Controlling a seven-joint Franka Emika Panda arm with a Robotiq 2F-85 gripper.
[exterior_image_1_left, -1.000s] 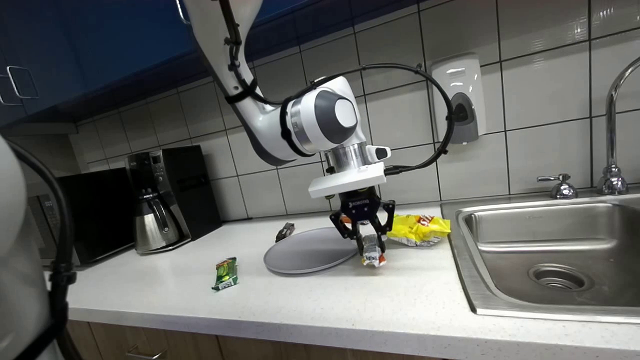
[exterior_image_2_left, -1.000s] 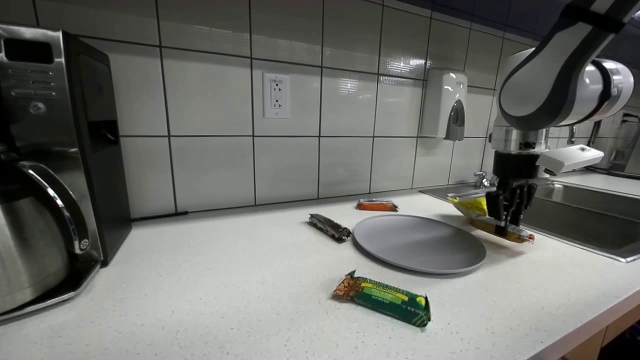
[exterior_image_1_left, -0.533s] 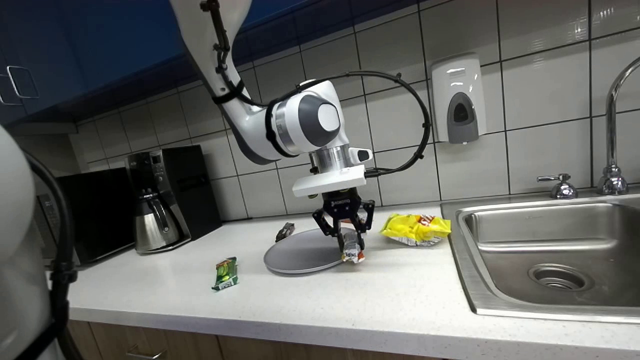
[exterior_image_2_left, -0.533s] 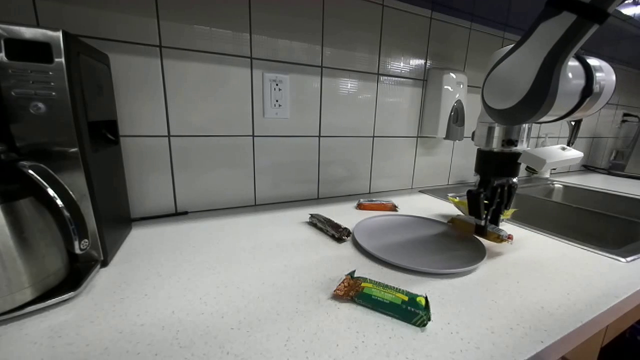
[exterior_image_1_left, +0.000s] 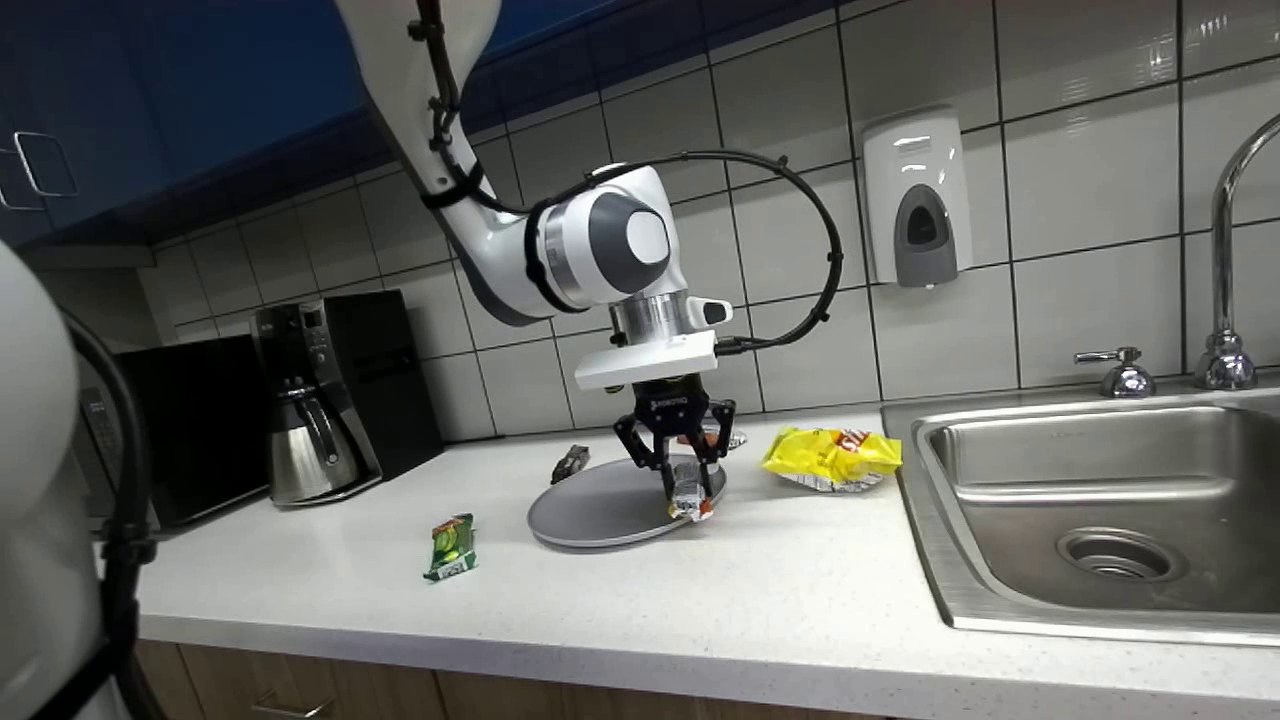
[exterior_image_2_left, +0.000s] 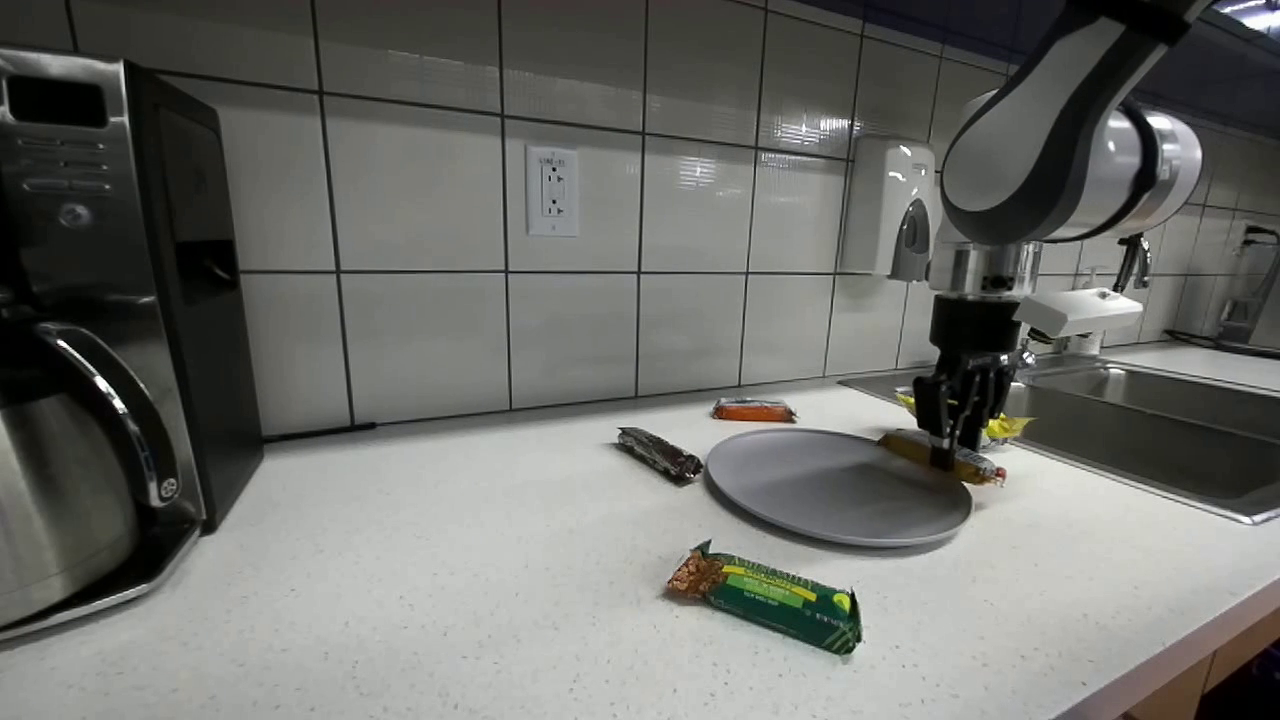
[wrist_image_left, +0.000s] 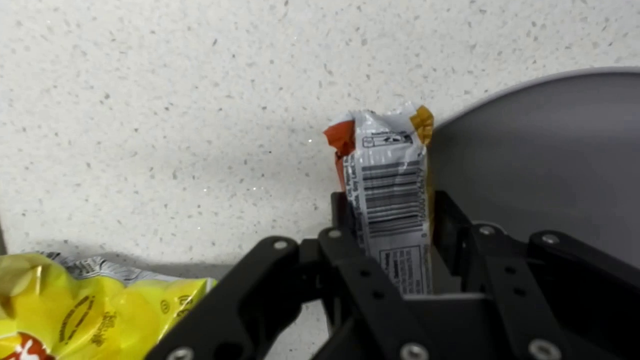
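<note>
Pinching a wrapped bar (wrist_image_left: 392, 195) between two black fingers (wrist_image_left: 447, 225), the tool (exterior_image_1_left: 690, 490) points straight down at the edge of a round gray plate (exterior_image_2_left: 800, 485). In the wrist view, the bar shows a silver back with a barcode and small print, its crimped end flaring into an orange corner and a golden one. The bar runs along the plate's rim on the side toward the steel sink (exterior_image_1_left: 1060, 450), and covers part of that rim in the wrist view; whether it touches the plate cannot be told. A white arm (exterior_image_1_left: 500, 235) carries the tool.

Beneath is a white, speckled countertop (exterior_image_2_left: 450, 560). A crumpled yellow bag (exterior_image_1_left: 832, 458) lies between the plate and the sink, near the sink's edge. A dark bar (exterior_image_2_left: 660, 455) lies just beside the plate, on the side away from the sink. A green bar (exterior_image_2_left: 780, 605) lies apart from the plate, nearer the front of the countertop. An orange bar (exterior_image_2_left: 755, 411) lies behind the plate, nearer the tiled wall (exterior_image_2_left: 420, 190). At the end away from the sink stands a coffee maker (exterior_image_2_left: 80, 245) with a steel pot (exterior_image_1_left: 305, 455). On the wall are a white dispenser (exterior_image_1_left: 917, 195) and, seen in an exterior view, an outlet (exterior_image_2_left: 553, 190). A chrome faucet (exterior_image_1_left: 1222, 250) rises behind the sink.
</note>
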